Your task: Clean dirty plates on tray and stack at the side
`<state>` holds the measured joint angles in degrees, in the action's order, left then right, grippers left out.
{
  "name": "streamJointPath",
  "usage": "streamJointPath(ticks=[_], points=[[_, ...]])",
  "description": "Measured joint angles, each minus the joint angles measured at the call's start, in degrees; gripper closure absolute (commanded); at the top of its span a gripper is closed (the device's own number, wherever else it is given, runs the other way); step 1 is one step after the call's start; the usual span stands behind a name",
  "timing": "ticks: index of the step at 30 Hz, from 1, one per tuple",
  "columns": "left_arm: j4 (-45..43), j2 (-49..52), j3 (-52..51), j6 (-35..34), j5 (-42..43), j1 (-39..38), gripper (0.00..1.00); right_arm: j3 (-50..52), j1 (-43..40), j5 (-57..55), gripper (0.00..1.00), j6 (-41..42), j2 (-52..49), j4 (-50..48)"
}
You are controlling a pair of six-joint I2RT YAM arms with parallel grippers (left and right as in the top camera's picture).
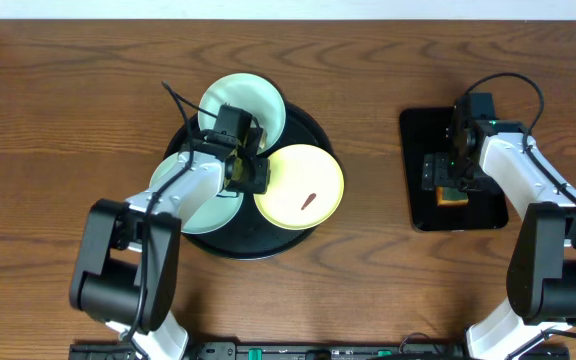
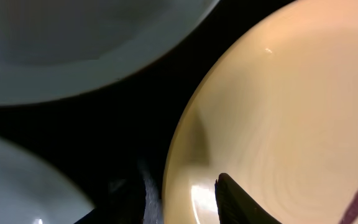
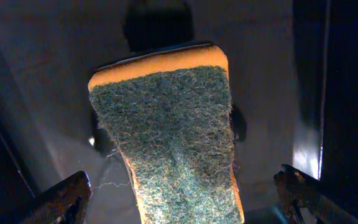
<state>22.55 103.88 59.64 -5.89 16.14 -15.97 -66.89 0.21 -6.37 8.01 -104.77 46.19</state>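
Tray holds yellow plate, two mint plates — L gripper partly open astride yellow rim. R gripper, right of tray, wide open over sponge.

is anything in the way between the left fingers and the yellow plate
Nothing visible. The left fingers straddle the yellow plate's rim, one already over its edge. The green plates lie apart from it across bare tray.

a dark brown wooden table with visible grain, evenly lit.
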Motion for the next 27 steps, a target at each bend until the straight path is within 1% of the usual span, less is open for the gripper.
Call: streamJointPath(ticks=[5, 9, 10, 12, 13, 14, 16, 17, 18, 19, 21, 24, 25, 26, 27], points=[[-2.2, 0.2, 0.0, 0.2, 0.5, 0.0, 0.61, 0.0, 0.0, 0.0, 0.05, 0.0, 0.0, -0.7], [-2.4, 0.7, 0.0, 0.2, 0.6, -0.2, 0.62, 1.4, 0.0, 0.0, 0.06, 0.0, 0.0, -3.6], [-2.6, 1.6, 0.0, 0.2, 0.6, -0.4, 0.68, 2.4, 0.0, 0.0, 0.06, 0.0, 0.0, -4.8], [-3.2, 1.8, 0.2, 0.4, 1.0, -0.5, 0.76, 3.5, 0.0, 0.0, 0.07, 0.0, 0.0, -5.9], [-3.1, 2.1, 0.2, 0.6, 1.0, -0.6, 0.86, 4.3, 0.0, 0.0, 0.08, 0.0, 0.0, -6.7], [-3.3, 2.2, 0.2, 0.5, 1.1, -0.7, 0.92, 4.9, 0.0, 0.0, 0.11, 0.0, 0.0, -7.4], [-3.3, 2.4, 0.2, 0.6, 1.5, -0.6, 0.93, 5.7, 0.0, 0.1, 0.16, -0.1, 0.0, -8.6], [-3.3, 2.5, 0.2, 0.7, 1.7, -0.7, 0.92, 5.9, 0.0, 0.2, 0.20, 0.0, 0.0, -9.2], [-3.3, 2.5, 0.2, 0.8, 1.7, -0.7, 0.93, 6.0, 0.0, 0.2, 0.27, 0.0, 0.0, -9.9], [-3.2, 2.5, 0.2, 0.8, 1.9, -0.7, 0.93, 6.1, 0.0, 0.3, 0.32, -0.1, 0.0, -10.3], [-3.1, 2.5, 0.2, 0.6, 1.8, -0.7, 0.93, 6.3, 0.0, 0.4, 0.36, -0.2, 0.0, -10.6], [-1.9, 2.0, 0.2, -0.4, 0.6, -0.8, 0.93, 6.3, 0.0, 0.4, 0.50, -0.6, 0.0, -10.7], [-1.1, 1.5, 0.2, -0.7, -0.2, -0.9, 0.93, 6.3, 0.0, 0.3, 0.60, -0.5, 0.0, -10.7], [-0.3, 0.9, 0.2, -1.0, -1.4, -1.0, 0.93, 6.3, 0.0, 0.3, 0.82, -0.8, 0.0, -10.7], [0.3, 0.3, 0.2, -1.2, -2.2, -1.0, 0.93, 6.3, 0.0, 0.3, 0.99, -0.7, 0.0, -10.7]])
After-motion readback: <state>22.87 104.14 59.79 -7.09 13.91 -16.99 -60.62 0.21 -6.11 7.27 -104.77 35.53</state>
